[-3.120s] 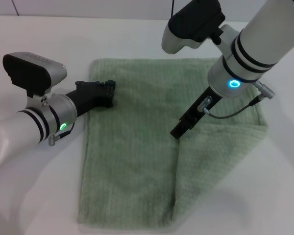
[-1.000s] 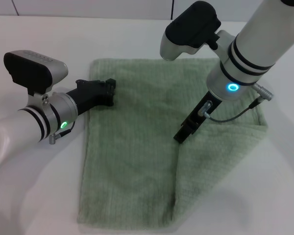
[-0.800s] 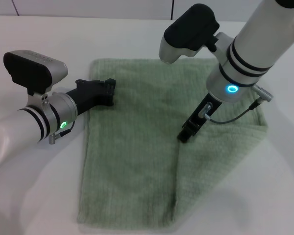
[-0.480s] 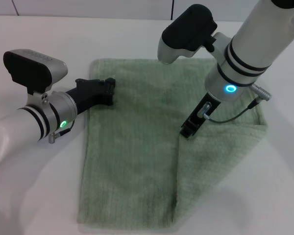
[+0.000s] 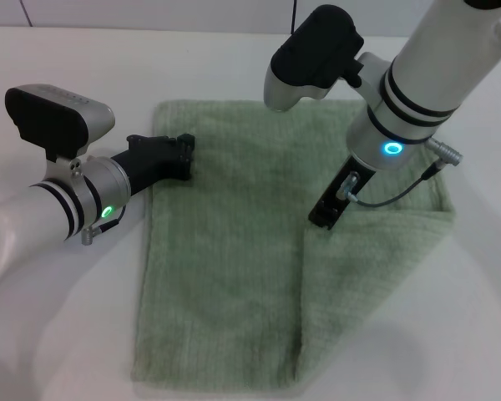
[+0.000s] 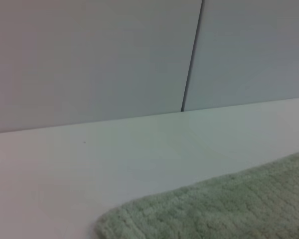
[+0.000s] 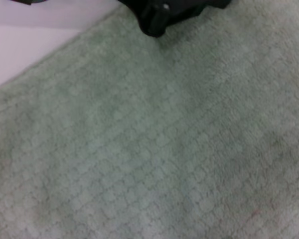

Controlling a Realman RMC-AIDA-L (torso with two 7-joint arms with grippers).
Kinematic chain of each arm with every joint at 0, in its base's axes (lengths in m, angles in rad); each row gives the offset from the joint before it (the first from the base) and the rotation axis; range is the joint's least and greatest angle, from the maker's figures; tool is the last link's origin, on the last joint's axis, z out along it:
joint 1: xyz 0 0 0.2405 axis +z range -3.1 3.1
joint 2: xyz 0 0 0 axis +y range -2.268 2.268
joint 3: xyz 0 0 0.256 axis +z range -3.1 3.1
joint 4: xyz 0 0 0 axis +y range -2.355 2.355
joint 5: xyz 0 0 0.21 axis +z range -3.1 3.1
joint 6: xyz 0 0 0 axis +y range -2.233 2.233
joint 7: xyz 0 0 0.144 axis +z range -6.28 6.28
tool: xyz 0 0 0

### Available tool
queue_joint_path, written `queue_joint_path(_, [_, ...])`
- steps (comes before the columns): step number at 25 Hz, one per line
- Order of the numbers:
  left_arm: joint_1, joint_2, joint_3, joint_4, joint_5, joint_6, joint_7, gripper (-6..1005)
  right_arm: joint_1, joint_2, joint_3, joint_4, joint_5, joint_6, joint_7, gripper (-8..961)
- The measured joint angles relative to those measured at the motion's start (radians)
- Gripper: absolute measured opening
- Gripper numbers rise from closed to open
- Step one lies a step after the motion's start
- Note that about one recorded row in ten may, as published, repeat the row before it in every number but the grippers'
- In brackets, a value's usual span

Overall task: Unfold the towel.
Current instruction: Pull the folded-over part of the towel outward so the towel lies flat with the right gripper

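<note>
White worktop (image 5: 83, 334) spreads out beneath the towel (image 5: 225, 276), a pale green cloth lying mostly flat with its right part folded over in a second layer, the fold edge running down from near its middle. Right end effector (image 5: 321, 219) points down at the top of that fold edge, touching or just above it, and left end effector (image 5: 182, 154) rests at the towel's upper left edge; whether either is open or closed cannot be told.

You're looking at lab-style test bench: plain white table (image 5: 234, 58), bare pale wall panels (image 6: 89, 59) with dark vertical seam (image 6: 192, 55) behind, two robot arms over single towel (image 5: 234, 276). No household furnishings visible.
</note>
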Motion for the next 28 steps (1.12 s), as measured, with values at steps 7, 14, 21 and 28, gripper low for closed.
queue_joint_path(7, [0.001, 0.000, 0.000, 0.000, 0.000, -0.002, 0.000, -1, -0.004, 0.000, -0.007, -0.086, 0.000, 0.064, -0.012, 18])
queue_joint_path(14, [0.010, 0.000, 0.000, 0.014, 0.000, -0.001, 0.003, 0, -0.011, 0.002, -0.009, -0.173, 0.009, 0.146, -0.036, 18])
queue_joint_path(21, [0.012, 0.000, 0.000, 0.018, 0.003, -0.002, 0.002, -1, -0.009, 0.000, -0.033, -0.215, 0.049, 0.194, -0.058, 18])
queue_joint_path(28, [0.012, 0.000, 0.000, 0.021, 0.003, -0.002, 0.001, -1, 0.005, 0.002, -0.074, -0.217, 0.052, 0.231, -0.075, 19])
